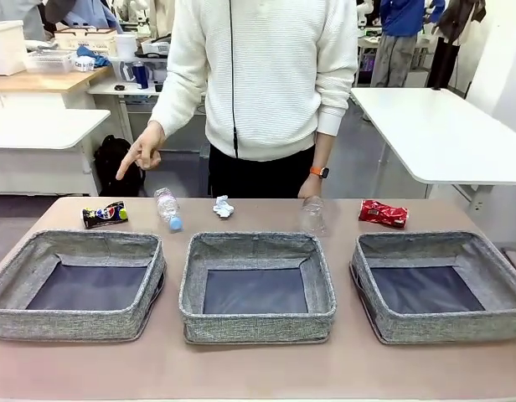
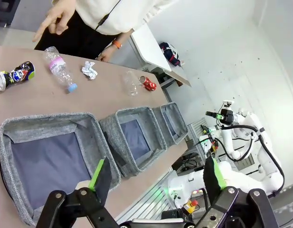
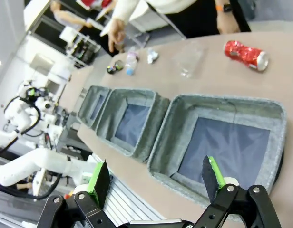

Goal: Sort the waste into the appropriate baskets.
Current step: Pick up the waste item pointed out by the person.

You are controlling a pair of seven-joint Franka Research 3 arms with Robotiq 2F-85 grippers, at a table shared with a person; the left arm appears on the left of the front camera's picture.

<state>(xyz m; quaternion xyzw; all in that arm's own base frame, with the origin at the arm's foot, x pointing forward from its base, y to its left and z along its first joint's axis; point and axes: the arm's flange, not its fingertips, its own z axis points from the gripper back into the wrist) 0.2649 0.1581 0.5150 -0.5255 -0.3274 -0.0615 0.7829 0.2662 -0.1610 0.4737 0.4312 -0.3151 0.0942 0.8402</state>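
Three grey woven baskets stand in a row: left (image 1: 78,322), middle (image 1: 256,327), right (image 1: 442,327). Behind them lies the waste: a crushed dark can (image 1: 105,214), a clear bottle with blue cap (image 1: 167,208), a crumpled paper wad (image 1: 224,207), a clear plastic cup (image 1: 313,215) and a crushed red can (image 1: 383,213). A person's hand (image 1: 143,149) points down above the dark can; the other hand rests behind the cup. My left gripper (image 2: 156,178) hangs open in front of the left basket (image 2: 46,159). My right gripper (image 3: 158,178) hangs open in front of the right basket (image 3: 222,147).
The person stands at the far edge of the table. White tables and a black bag lie beyond. Bare tabletop runs in front of the baskets.
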